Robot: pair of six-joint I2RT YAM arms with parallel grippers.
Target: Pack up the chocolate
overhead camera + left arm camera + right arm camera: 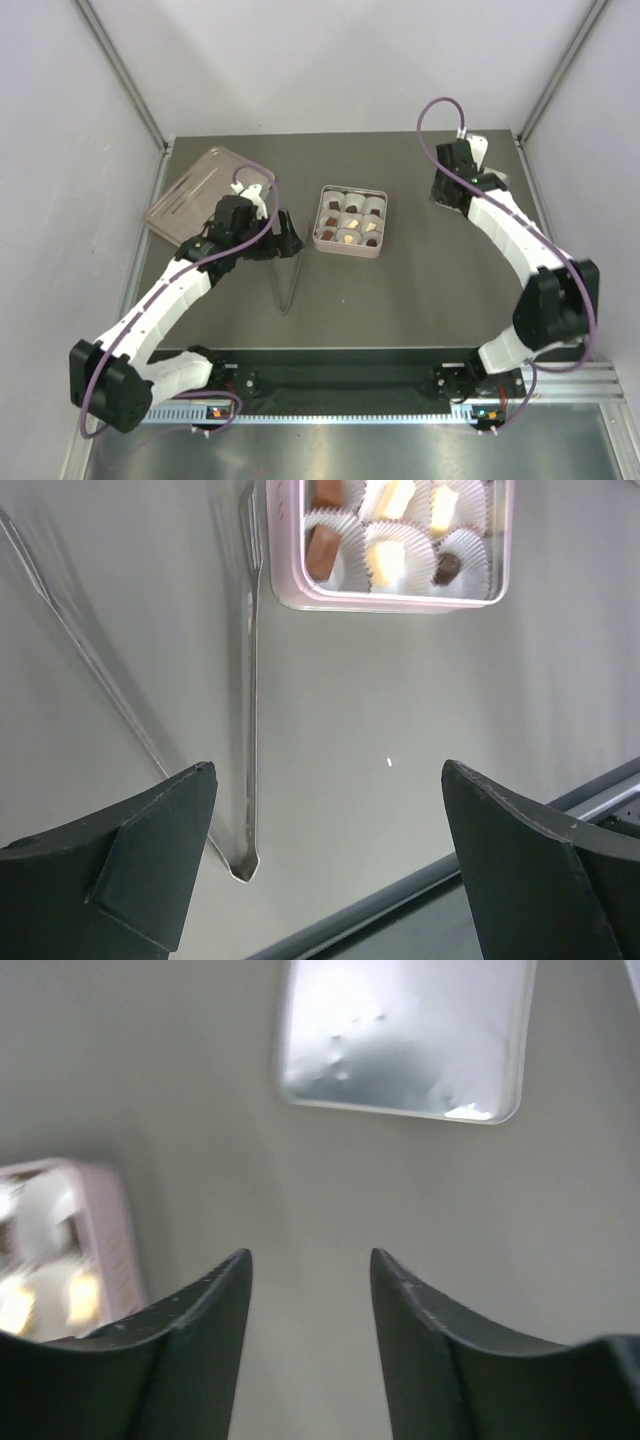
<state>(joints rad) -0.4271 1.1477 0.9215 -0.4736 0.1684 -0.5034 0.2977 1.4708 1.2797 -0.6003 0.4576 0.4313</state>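
Observation:
A square pink tin [350,222] sits mid-table with white paper cups holding chocolate pieces [351,222], some brown, some dark, some cream. In the left wrist view the tin [390,598] shows at the top with a brown piece [322,548] and a cream piece [385,555]. My left gripper [284,240] is open and empty just left of the tin, over metal tongs. My right gripper [443,188] is open and empty at the far right, near a silver lid [405,1040]. The tin's edge shows blurred in the right wrist view [100,1250].
Metal tongs [290,285] lie on the table left of the tin, also in the left wrist view [250,730]. A clear plastic tray [205,190] lies at the back left. The table's front edge [420,890] shows at the bottom of the left wrist view.

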